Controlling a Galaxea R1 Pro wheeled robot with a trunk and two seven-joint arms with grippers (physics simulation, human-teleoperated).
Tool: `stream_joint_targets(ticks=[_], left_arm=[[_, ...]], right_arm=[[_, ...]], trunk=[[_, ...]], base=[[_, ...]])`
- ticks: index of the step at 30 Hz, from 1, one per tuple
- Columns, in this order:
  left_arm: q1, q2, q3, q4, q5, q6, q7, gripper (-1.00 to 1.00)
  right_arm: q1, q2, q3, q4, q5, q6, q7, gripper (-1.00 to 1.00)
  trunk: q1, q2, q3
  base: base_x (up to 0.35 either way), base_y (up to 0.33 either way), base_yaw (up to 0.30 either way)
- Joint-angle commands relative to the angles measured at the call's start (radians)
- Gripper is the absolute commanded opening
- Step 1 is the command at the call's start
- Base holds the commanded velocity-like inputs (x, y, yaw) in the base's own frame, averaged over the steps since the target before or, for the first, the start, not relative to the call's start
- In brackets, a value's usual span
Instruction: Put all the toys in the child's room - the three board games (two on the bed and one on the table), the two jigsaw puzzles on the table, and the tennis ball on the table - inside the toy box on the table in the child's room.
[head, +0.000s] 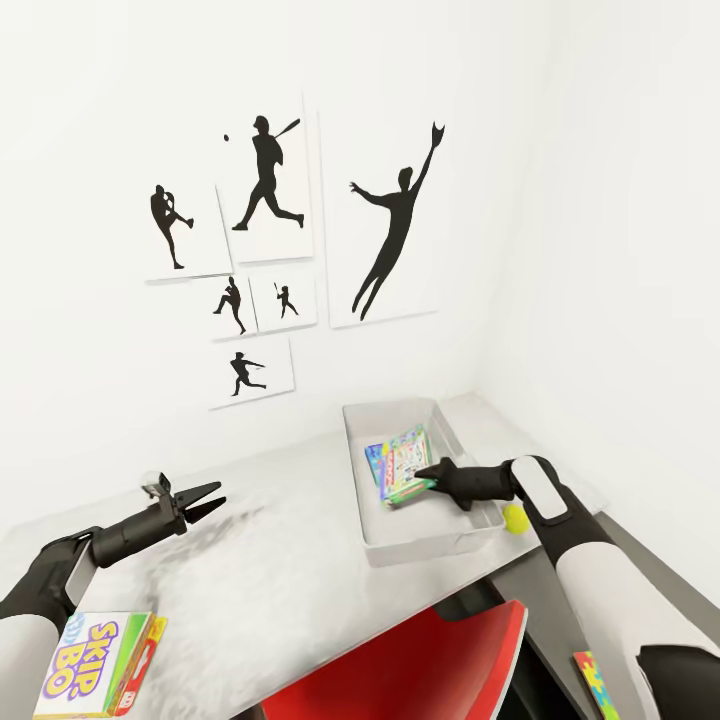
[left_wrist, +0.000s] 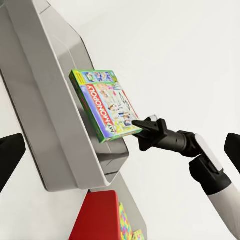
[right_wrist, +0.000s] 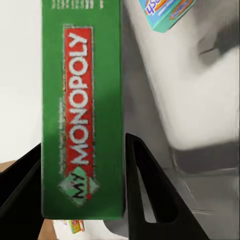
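At about seven o'clock in the head view, nearest the robot, the yellow-green-orange board game (head: 90, 665) lies flat on the table (head: 270, 560), not yet collected. At five o'clock, one jigsaw puzzle (head: 597, 682) shows a bright corner on the lower dark side unit, past the red chair (head: 420, 665); where the second puzzle lies I cannot tell. Slightly farther, at eight o'clock, the left gripper (head: 208, 500) hovers above the bare tabletop with its fingers spread apart and nothing between them. Toward four o'clock, the tennis ball (head: 515, 517) rests on the table just outside the toy box (head: 385, 545), beside its right wall and close to the right forearm. The right gripper (head: 428, 472) reaches over the box with its fingers clamped on the edge of the white-green Monopoly game (head: 405, 468), which it holds tilted inside the bin; the right wrist view shows the green side with its red band pinched between the two black fingers (right_wrist: 145, 195). A blue board game (head: 375, 455) already sits in the box behind it. Farthest away, baseball silhouette prints (head: 265, 190) hang on the white wall. By my reading, one game is stowed, a second is about to be released, and the third game, both puzzles and the ball remain.
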Motion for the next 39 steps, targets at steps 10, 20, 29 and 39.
stream_joint_targets(ticks=[10, 20, 29, 39], left_arm=[[-0.001, 0.001, 0.001, 0.001, 0.000, 0.011, -0.007, 1.00], [-0.001, 0.001, 0.001, 0.001, 0.000, 0.011, -0.012, 1.00], [-0.001, 0.001, -0.005, 0.000, 0.005, 0.033, -0.036, 1.00], [-0.002, 0.004, -0.034, 0.000, 0.001, 0.096, -0.057, 1.00]], right_arm=[[-0.015, -0.036, 0.004, 0.000, 0.029, 0.002, -0.047, -1.00], [-0.029, -0.039, 0.010, 0.007, 0.068, 0.002, -0.097, -1.00], [-0.030, -0.028, 0.049, 0.007, 0.086, 0.002, -0.120, -1.00], [-0.030, -0.026, 0.050, 0.007, 0.086, 0.002, -0.121, -1.00]], trunk=[[0.001, -0.002, -0.002], [0.001, -0.002, -0.002], [0.001, -0.002, -0.002], [0.001, -0.002, -0.002]], base=[[0.000, 0.000, 0.000], [0.000, 0.000, 0.000], [0.000, 0.000, 0.000], [0.000, 0.000, 0.000]])
